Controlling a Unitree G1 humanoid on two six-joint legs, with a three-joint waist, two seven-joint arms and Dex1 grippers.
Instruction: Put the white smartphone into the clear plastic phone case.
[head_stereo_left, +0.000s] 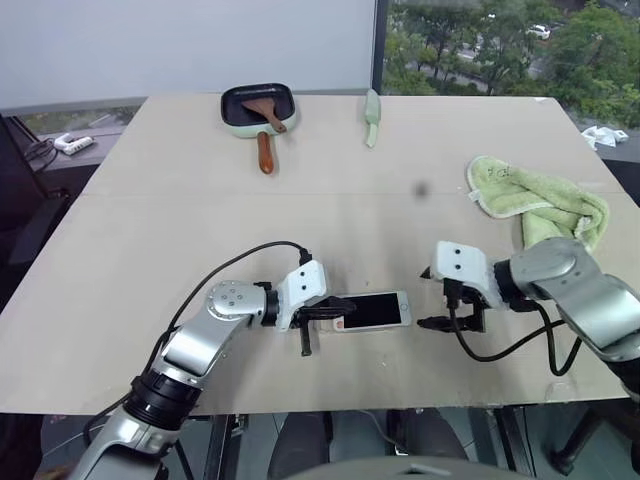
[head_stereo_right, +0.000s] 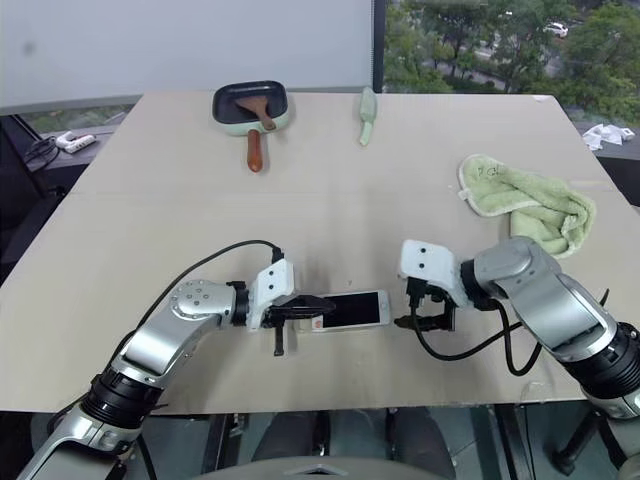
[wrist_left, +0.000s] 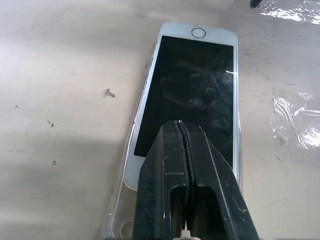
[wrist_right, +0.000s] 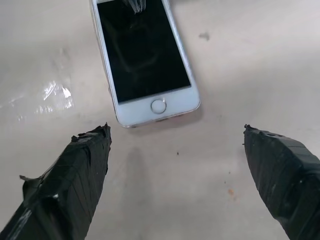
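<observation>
The white smartphone (head_stereo_left: 373, 310) lies flat, screen up, near the table's front edge, its home-button end toward my right arm. The clear plastic phone case (wrist_left: 116, 216) is under it. The case's glossy rim shows along the phone's long side and past its corner in the left wrist view. My left gripper (wrist_left: 180, 125) is shut, its joined fingertips resting on the screen at the phone's left end. My right gripper (wrist_right: 176, 128) is open, hanging just above the table a short way off the home-button end and touching nothing.
At the table's back stand a dark pan with a wooden spatula (head_stereo_left: 257, 104) and a pale green utensil (head_stereo_left: 372, 117). A green towel (head_stereo_left: 540, 200) lies bunched at the right. A shiny clear film patch (wrist_left: 295, 120) sits on the table beside the phone.
</observation>
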